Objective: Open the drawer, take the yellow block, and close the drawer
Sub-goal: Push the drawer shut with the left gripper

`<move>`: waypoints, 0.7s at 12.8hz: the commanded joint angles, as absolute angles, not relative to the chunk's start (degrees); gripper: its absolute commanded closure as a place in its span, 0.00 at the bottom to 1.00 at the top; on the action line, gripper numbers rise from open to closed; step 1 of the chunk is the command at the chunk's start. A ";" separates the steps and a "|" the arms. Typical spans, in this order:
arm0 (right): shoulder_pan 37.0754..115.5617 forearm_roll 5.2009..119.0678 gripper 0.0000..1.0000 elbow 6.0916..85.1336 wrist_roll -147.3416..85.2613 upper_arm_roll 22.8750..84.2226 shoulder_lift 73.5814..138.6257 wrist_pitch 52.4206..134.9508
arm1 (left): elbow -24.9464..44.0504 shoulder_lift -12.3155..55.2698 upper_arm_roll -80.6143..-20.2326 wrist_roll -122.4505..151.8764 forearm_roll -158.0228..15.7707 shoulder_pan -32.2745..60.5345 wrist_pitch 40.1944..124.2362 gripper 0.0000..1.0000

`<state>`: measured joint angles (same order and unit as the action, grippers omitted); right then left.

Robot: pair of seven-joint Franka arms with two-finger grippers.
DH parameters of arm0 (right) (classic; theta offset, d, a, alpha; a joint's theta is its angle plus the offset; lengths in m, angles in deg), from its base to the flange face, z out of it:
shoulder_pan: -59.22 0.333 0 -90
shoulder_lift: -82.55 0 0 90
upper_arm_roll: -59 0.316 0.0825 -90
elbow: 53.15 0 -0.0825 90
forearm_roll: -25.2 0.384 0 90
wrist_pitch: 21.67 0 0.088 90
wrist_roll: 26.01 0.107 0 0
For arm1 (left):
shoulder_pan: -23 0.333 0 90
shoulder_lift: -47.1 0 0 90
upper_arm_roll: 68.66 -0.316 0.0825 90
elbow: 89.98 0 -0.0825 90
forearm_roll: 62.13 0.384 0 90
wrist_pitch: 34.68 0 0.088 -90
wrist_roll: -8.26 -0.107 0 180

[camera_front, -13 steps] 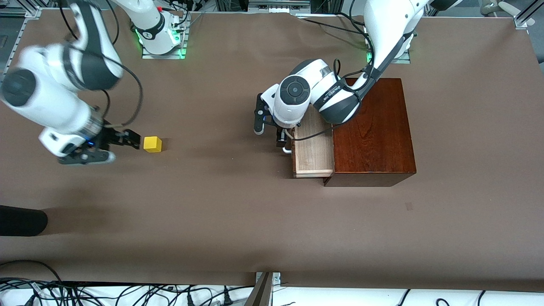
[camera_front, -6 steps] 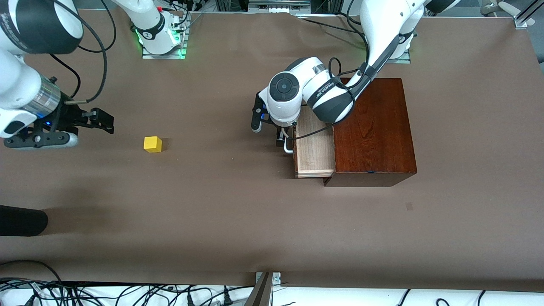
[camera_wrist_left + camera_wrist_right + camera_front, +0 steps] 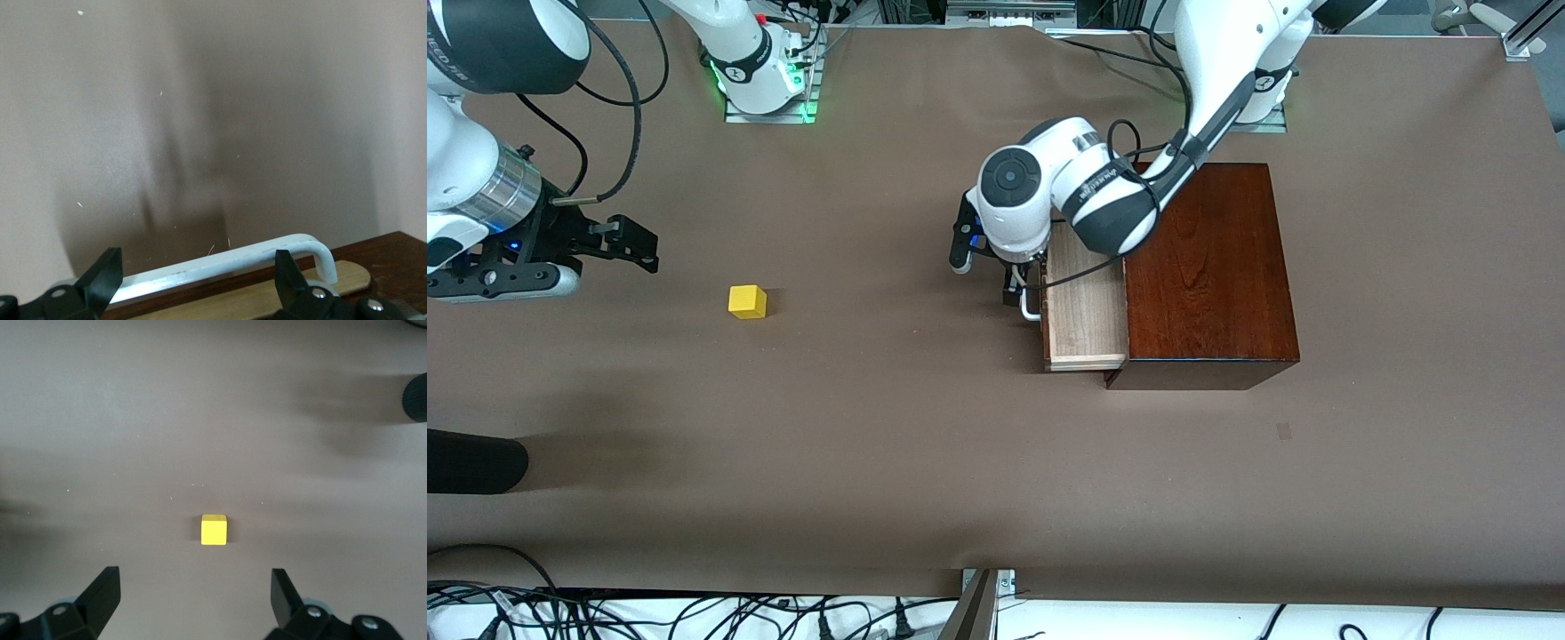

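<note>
Right end effector (image 3: 636,242) wide open, empty, up over bare counter (image 3: 871,444), pulled back from the block (image 3: 747,301) since before. Left end effector (image 3: 996,271) open, astride the white handle (image 3: 227,262). Box (image 3: 1209,276): drawer (image 3: 1085,311) out, pushed in a little. Block alone toward the right arm's end.

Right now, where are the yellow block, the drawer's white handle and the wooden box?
yellow block (image 3: 746,300), front view, top face.
white handle (image 3: 227,261), left wrist view, middle of the bar.
wooden box (image 3: 1209,258), front view, top panel.
</note>
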<state>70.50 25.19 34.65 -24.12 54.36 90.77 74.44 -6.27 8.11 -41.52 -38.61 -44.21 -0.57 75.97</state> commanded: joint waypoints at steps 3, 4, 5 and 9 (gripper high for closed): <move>70.21 25.29 0.00 33.87 -23.90 54.43 90.11 73.07 | -2.97 9.22 -43.35 -37.53 -39.46 0.06 63.41 0.00; 70.21 25.29 0.00 32.82 -23.99 54.51 90.11 73.07 | -2.89 9.13 -43.17 -37.18 -39.46 -0.02 63.14 0.00; 70.29 25.29 0.00 32.64 -23.99 54.60 90.20 73.07 | -2.80 9.13 -43.17 -36.66 -39.46 -0.63 62.88 0.00; 70.21 25.20 0.00 32.64 -24.25 54.60 90.11 72.11 | -1.30 9.22 -43.09 -35.95 -39.55 -1.52 60.16 0.00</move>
<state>70.50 25.19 33.18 -24.09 54.37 90.60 73.41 -7.26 7.27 -41.67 -38.43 -40.49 -2.58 73.14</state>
